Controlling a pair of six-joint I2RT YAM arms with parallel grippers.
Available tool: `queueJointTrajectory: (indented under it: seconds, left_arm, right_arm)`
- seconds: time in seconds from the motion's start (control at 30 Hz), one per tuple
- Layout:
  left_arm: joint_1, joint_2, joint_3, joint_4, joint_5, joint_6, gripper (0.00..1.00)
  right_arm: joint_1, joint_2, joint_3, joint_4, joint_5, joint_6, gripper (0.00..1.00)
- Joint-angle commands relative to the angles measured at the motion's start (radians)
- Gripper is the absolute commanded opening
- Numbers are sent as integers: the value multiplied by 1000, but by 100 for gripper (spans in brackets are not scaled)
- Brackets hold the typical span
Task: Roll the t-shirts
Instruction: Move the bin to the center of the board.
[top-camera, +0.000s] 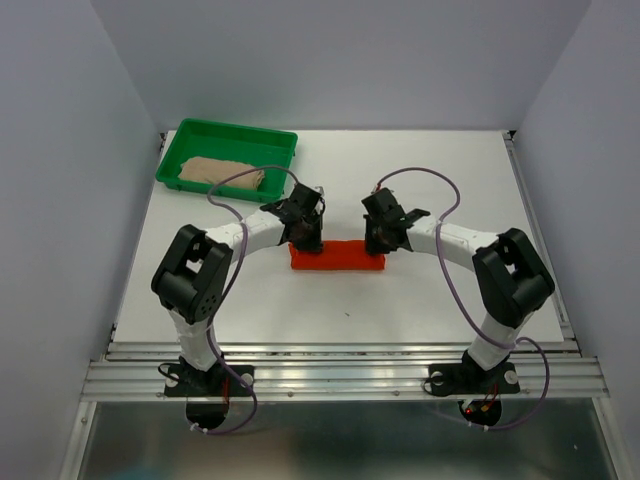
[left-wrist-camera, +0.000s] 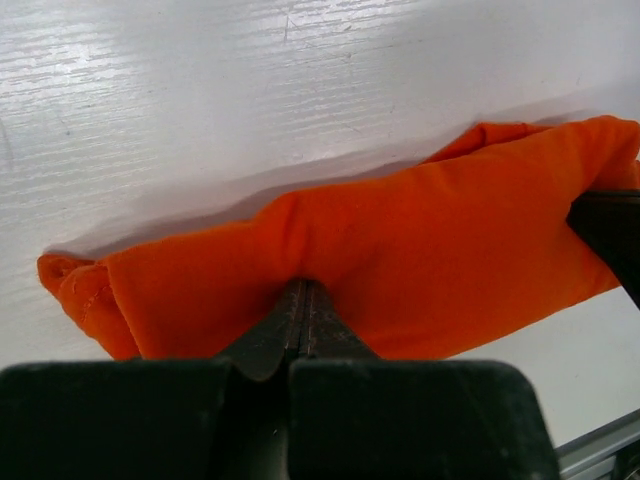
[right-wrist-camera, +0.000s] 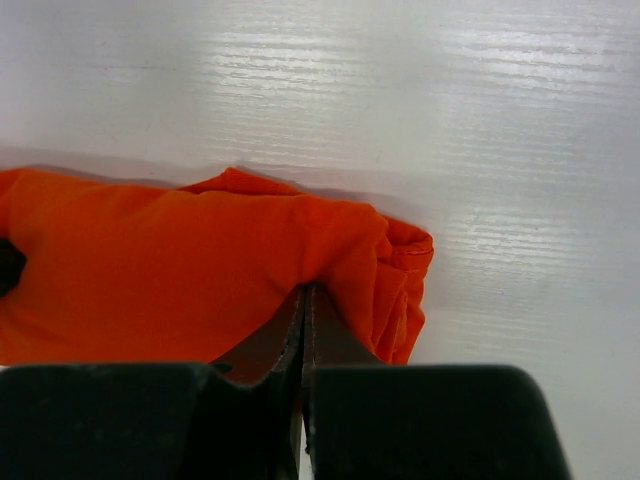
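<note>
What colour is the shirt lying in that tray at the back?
Plain beige-tan. The t-shirt in the green tray shows best in the top external view.

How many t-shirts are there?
2. The orange t-shirt lies rolled on the table, pinched near each end by the left end effector and right end effector. The beige t-shirt sits in the green tray at the far left corner. None seems hidden.

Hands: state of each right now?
Left hand: closed, pinching the orange t-shirt.
Right hand: closed, pinching the same shirt's other end.
</note>
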Motion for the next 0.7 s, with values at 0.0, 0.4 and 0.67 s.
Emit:
queueJointTrajectory:
  seconds: [0.0,0.4,0.67]
  left_arm:
    - [-1,-4,-12,7,-27,9,0]
    - [1,-96,145,-120,-92,45,0]
    - [60,-136,165,-166,-110,61,0]
  right_arm:
    - [0,-8,-36,18,-18,11,1]
    - [98,-98,97,23,-35,25,3]
    - [98,16,70,86,-102,40,4]
